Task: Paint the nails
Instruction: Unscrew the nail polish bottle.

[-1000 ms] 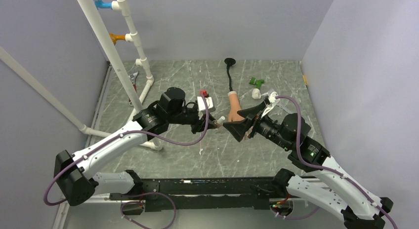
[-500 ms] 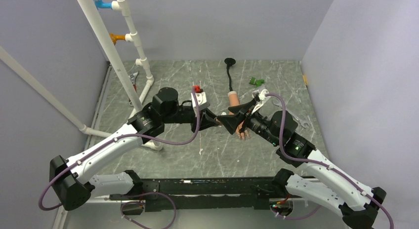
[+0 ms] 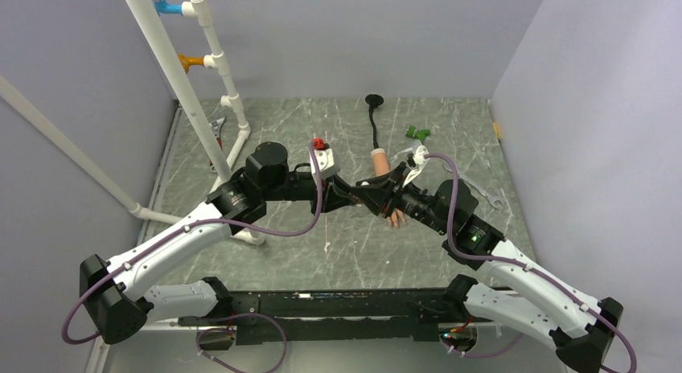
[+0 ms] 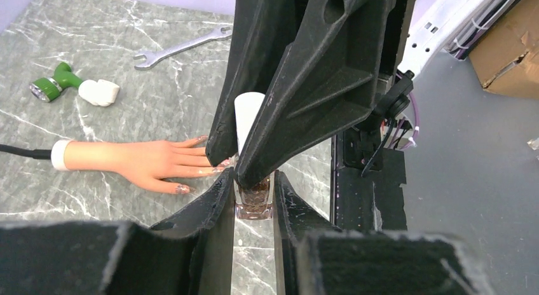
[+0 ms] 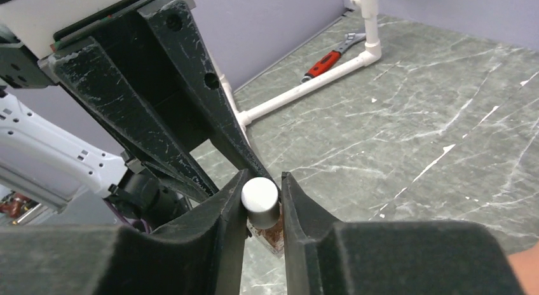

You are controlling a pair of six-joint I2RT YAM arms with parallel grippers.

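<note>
Grey marbled counter (image 3: pixel 265 140) carries the rubber hand (image 4: pixel 140 164), nails (image 4: pixel 183 189) near the bottle (image 4: pixel 254 205). Left hand (image 4: pixel 253 192) pinches the bottle; right hand (image 5: pixel 262 182) pinches its white cap (image 5: pixel 260 196). If either grip slips during unscrewing, the bottle could tip and spill polish.

Left arm (image 3: pixel 185 236): stretches from its near-left base up and inward, elbow bent, wrist pointing toward the centre.
Right arm (image 3: pixel 515 264): rises from the near-right base, forearm angled inward to meet the left.
Left gripper (image 4: pixel 254 187): jaws clamped on the body of a small brown bottle (image 4: pixel 254 205), held upright.
Right gripper (image 5: pixel 262 192): nose to nose with the left, fingers pressed on both sides of the bottle's white cap (image 5: pixel 260 194).
</note>
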